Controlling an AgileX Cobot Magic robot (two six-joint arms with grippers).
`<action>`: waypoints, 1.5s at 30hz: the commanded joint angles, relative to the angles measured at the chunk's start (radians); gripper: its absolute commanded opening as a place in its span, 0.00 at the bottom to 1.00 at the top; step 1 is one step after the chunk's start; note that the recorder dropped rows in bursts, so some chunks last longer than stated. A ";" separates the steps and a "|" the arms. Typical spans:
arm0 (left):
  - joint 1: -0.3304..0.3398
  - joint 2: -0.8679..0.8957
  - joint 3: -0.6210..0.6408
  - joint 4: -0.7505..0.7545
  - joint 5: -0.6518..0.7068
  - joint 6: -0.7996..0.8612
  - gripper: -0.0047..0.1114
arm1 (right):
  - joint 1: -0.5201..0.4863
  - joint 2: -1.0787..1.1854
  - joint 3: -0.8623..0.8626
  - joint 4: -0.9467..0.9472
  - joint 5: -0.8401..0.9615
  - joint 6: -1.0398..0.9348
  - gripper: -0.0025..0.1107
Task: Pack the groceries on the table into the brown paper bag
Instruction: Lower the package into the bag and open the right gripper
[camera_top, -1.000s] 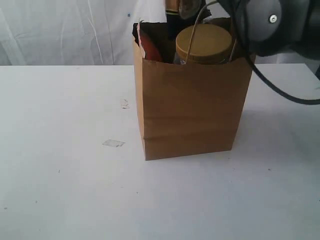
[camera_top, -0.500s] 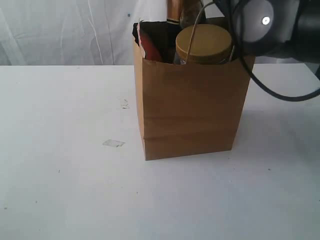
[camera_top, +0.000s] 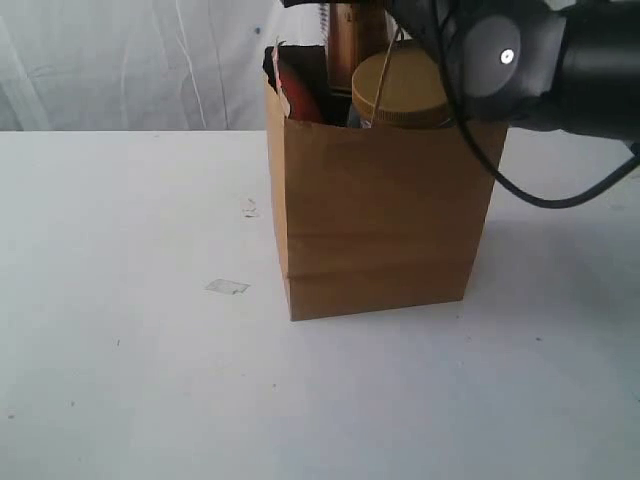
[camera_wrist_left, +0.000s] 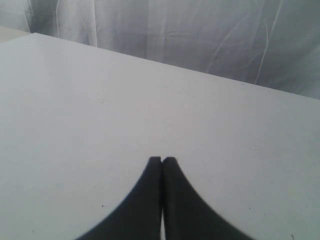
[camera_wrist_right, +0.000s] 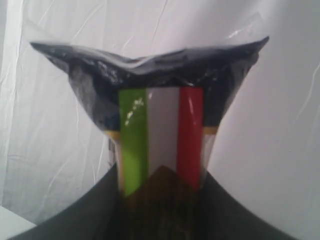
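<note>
Right wrist view: the right gripper (camera_wrist_right: 160, 175) pinches the long dark-blue-and-tan packet (camera_wrist_right: 150, 80) by one end, likely so it slips upright into the brown paper bag (camera_top: 380, 220) beside the clear jar with tan lid (camera_top: 405, 90). The left gripper (camera_wrist_left: 162, 161), jaws pressed together, hovers over the table (camera_wrist_left: 75, 100).

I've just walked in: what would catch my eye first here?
An upright brown paper bag stands in the middle of the white table, with a tan-lidded clear jar poking above its rim. Over the bag's mouth, the right gripper clamps a long dark-blue-and-tan packet striped green, white and red.
</note>
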 joint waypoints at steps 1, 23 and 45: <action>-0.007 -0.005 0.002 0.009 -0.004 0.002 0.04 | -0.005 -0.007 -0.022 -0.020 -0.088 -0.002 0.02; -0.007 -0.005 0.002 0.009 -0.004 0.002 0.04 | -0.005 0.005 -0.020 -0.013 0.032 -0.002 0.39; -0.007 -0.005 0.002 0.009 -0.004 0.002 0.04 | -0.005 0.005 -0.020 -0.013 0.050 -0.004 0.51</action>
